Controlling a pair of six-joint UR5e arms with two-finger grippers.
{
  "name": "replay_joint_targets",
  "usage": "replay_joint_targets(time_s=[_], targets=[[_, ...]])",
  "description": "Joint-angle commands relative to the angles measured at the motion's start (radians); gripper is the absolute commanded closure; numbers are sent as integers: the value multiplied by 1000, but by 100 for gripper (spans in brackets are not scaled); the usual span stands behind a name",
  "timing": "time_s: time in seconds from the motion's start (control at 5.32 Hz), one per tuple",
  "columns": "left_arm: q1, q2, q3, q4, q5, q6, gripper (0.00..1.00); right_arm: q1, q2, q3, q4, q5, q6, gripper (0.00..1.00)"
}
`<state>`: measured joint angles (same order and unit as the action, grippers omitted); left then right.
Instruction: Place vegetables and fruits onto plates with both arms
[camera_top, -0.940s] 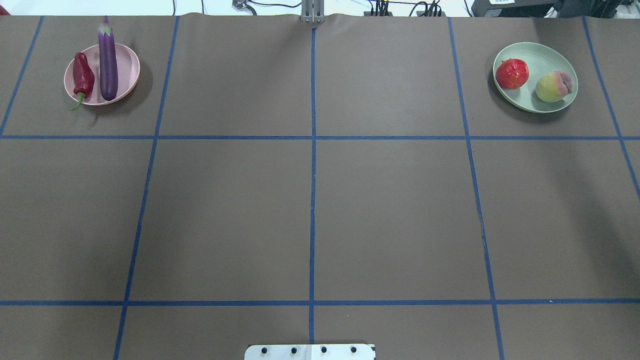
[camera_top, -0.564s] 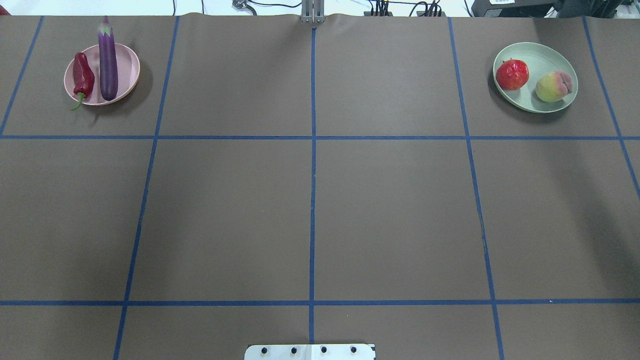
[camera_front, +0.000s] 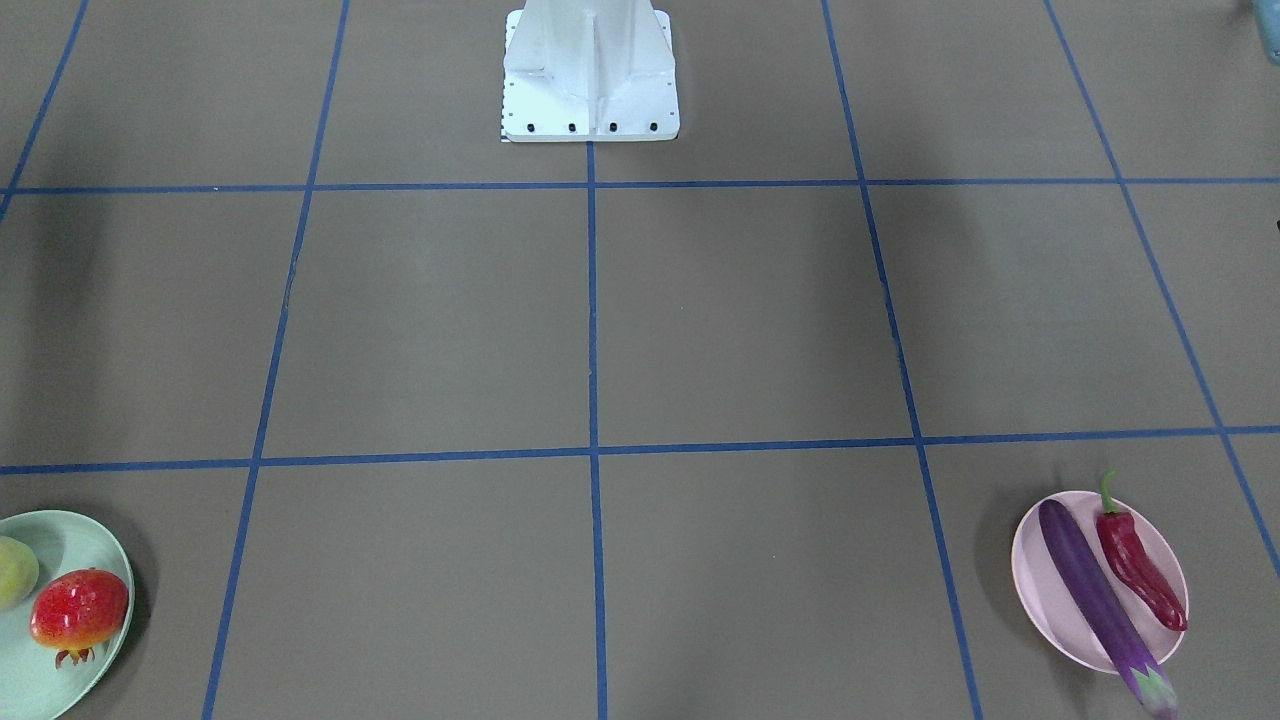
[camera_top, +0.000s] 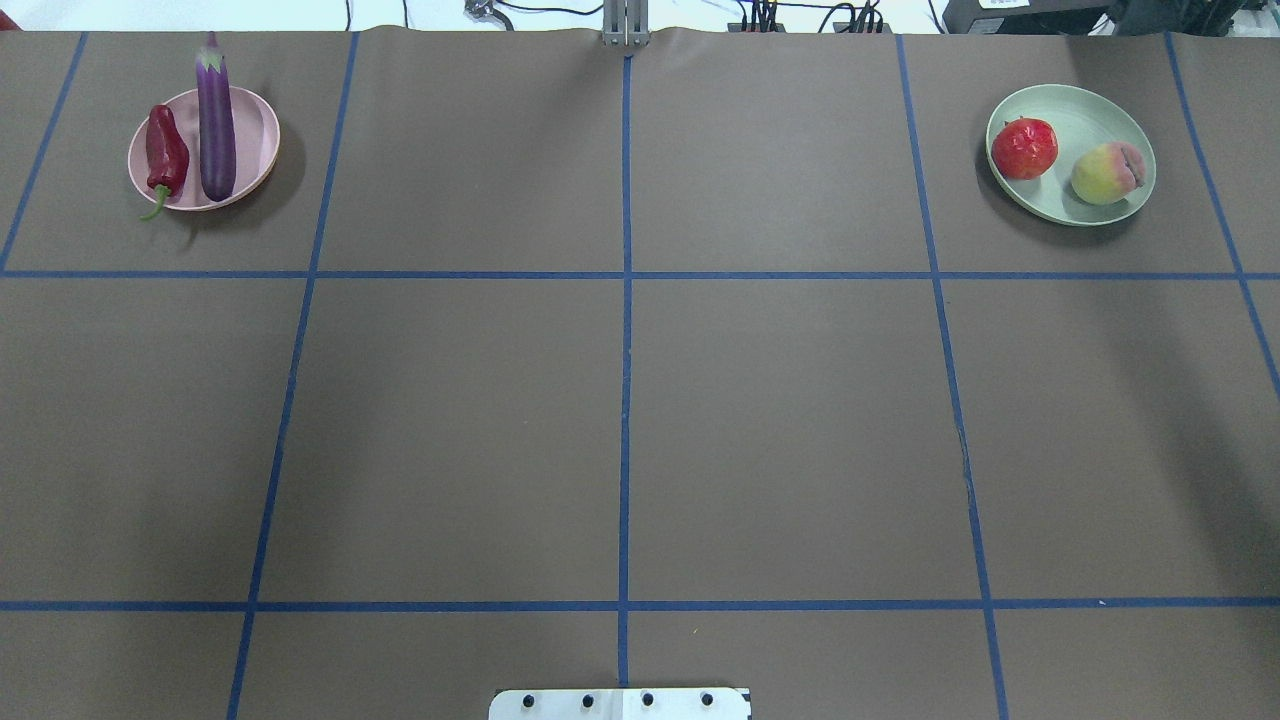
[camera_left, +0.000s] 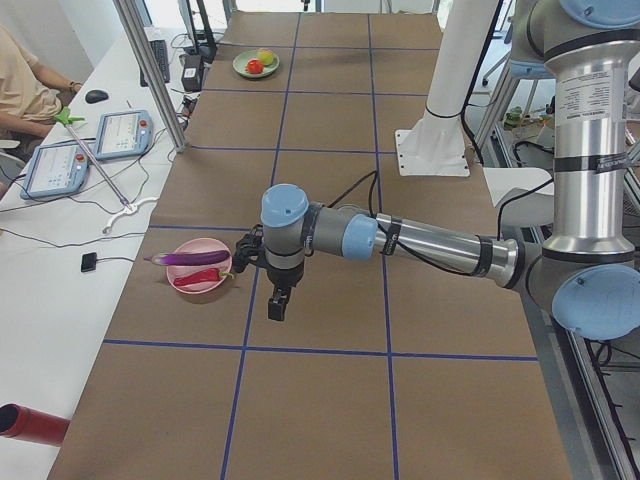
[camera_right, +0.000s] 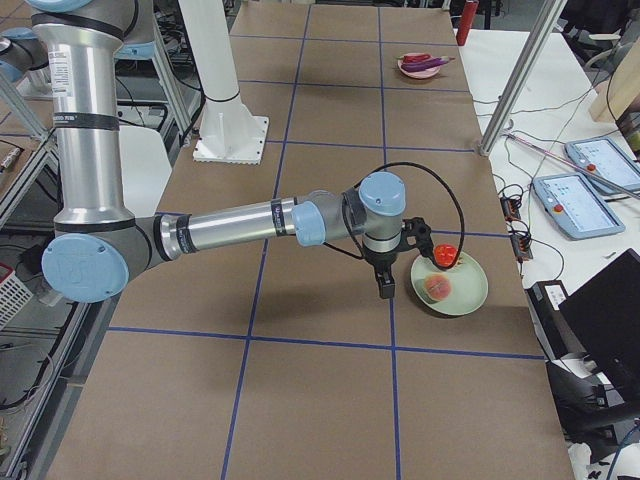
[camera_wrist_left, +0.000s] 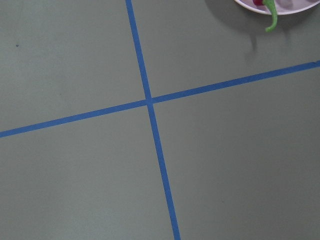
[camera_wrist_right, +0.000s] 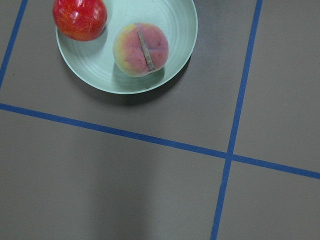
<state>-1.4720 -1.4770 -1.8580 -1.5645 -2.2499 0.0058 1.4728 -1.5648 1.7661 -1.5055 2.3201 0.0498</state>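
Observation:
The purple eggplant (camera_top: 215, 125) and the dark-red chili (camera_top: 165, 152) lie on the pink plate (camera_top: 255, 140) at the far left. The red pomegranate-like ball (camera_top: 1024, 147) and the peach (camera_top: 1106, 172) sit on the mint green plate (camera_top: 1085, 110) at the far right. My left gripper (camera_left: 280, 305) hangs above the table just beside the pink plate (camera_left: 200, 272), apart from it. My right gripper (camera_right: 386, 290) hangs beside the green plate (camera_right: 465, 295), apart from it. Both show only in the side views, so I cannot tell whether they are open or shut.
The white base block (camera_front: 590, 75) stands at the robot's side of the table. Blue tape lines (camera_top: 625, 300) divide the brown surface. Tablets (camera_left: 120, 135) and cables lie on the side bench, where a person (camera_left: 25, 80) sits.

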Motion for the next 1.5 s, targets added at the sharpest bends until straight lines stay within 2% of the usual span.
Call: replay_joint_targets(time_s=[0.0, 0.19, 0.94, 1.32], targets=[[2, -12, -15, 6, -3, -9, 0, 0, -15, -7, 13, -4, -1, 0], [4, -20, 0, 14, -67, -10, 0, 0, -12, -11, 11, 2, 18, 0], [-2, 1, -12, 1, -63, -9, 0, -2, -29, -10, 13, 24, 19, 0], [1, -3, -10, 0, -74, -10, 0, -2, -14, -58, 24, 13, 15, 0]])
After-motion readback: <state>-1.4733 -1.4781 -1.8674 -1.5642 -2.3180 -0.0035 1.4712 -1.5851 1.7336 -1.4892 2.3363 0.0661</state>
